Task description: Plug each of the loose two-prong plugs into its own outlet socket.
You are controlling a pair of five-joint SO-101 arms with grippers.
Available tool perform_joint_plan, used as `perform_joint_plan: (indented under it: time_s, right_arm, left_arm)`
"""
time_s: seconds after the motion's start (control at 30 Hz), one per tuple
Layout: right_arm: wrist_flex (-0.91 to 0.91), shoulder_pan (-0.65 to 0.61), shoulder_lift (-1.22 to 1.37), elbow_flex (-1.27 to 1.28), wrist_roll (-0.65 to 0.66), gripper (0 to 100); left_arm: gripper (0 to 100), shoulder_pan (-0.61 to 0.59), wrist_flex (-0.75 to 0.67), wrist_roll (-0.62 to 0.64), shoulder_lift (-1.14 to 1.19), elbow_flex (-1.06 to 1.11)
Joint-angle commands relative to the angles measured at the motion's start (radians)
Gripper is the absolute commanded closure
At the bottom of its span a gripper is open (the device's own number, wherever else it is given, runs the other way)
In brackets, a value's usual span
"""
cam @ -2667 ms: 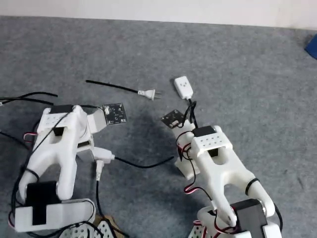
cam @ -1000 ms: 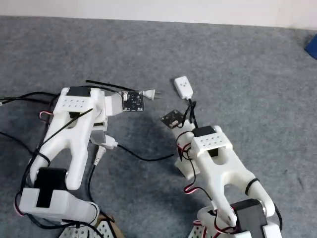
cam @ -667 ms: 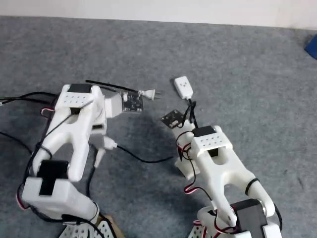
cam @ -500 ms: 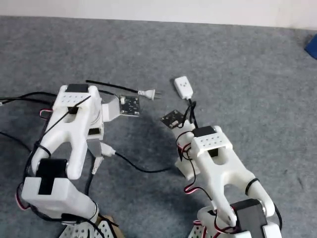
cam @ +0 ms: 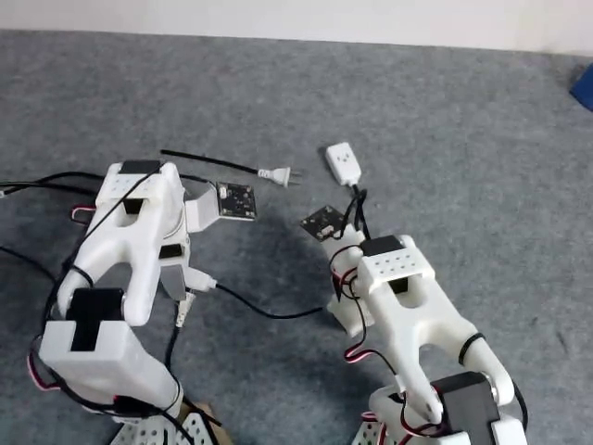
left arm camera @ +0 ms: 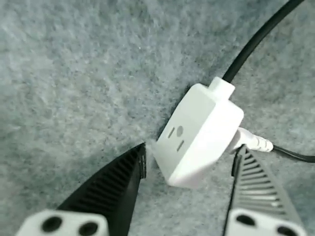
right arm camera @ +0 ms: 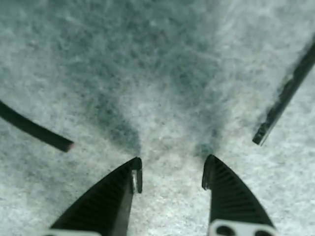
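Left pincer [left arm camera: 191, 155]: closing, jaws still apart and gripping nothing. Its dark ribbed fingers [left arm camera: 123, 179] stand one on each side of a white outlet socket [left arm camera: 199, 140].
Contact: one fingertip is just beside the socket's corner and the other just beside its opposite edge. Whether either touches it I cannot tell.
Socket in the gap: it lies tilted on the grey table [left arm camera: 74, 64] with its slotted face turned toward the wrist camera. A thick black cord [left arm camera: 261, 37] leaves its far end.
Beside that socket: a white moulded cord end [left arm camera: 253, 142] on a thin black lead sits against the socket's side, near one finger. Whether it is a plug I cannot tell.
Right pincer [right arm camera: 172, 172]: released, jaws apart and holding nothing, over bare table.
Near the right pincer: a cut black cord stub [right arm camera: 42, 132] lies to one side and another black cord tip [right arm camera: 283, 98] to the other. Both are apart from the fingers.
Two-prong plug [cam: 278, 174]: it lies loose on the table beyond the left arm [cam: 130, 250], apart from both pincers. Its prongs point toward a second outlet socket [cam: 342, 161], near it but not inserted.
Plug's lead [cam: 208, 161]: black, trailing away from the plug past the left arm's wrist.
Second outlet socket: white, lying beyond the right arm [cam: 398, 278]. Its black cable [cam: 357, 199] runs back toward that arm.
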Motion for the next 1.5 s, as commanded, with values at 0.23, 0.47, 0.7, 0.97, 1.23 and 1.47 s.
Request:
perform_joint_plan:
  time_s: [0.23, 0.47, 0.7, 0.97, 1.23, 1.47]
  right_arm:
    - [-0.018, -0.027, -0.035, 0.001, 0.023, 80.0]
    - [-0.018, -0.027, -0.035, 0.001, 0.023, 80.0]
    - [-0.016, -0.027, -0.035, 0.001, 0.023, 80.0]
    - [-0.018, -0.027, -0.035, 0.001, 0.023, 80.0]
    - [-0.018, -0.027, -0.033, 0.001, 0.023, 80.0]
    - [-0.018, -0.027, -0.033, 0.002, 0.023, 80.0]
  left_arm:
    - [98, -0.033, -0.095, -0.499, 0.035, -0.061]
    - [100, -0.093, -0.095, -0.330, 0.041, -0.162]
    - [100, -0.182, -0.089, 0.003, 0.041, -0.320]
    - [100, -0.397, -0.087, 0.147, 0.033, -0.394]
    - [100, -0.598, -0.089, 0.198, 0.041, -0.503]
    - [100, -0.728, -0.095, 0.198, 0.042, -0.544]
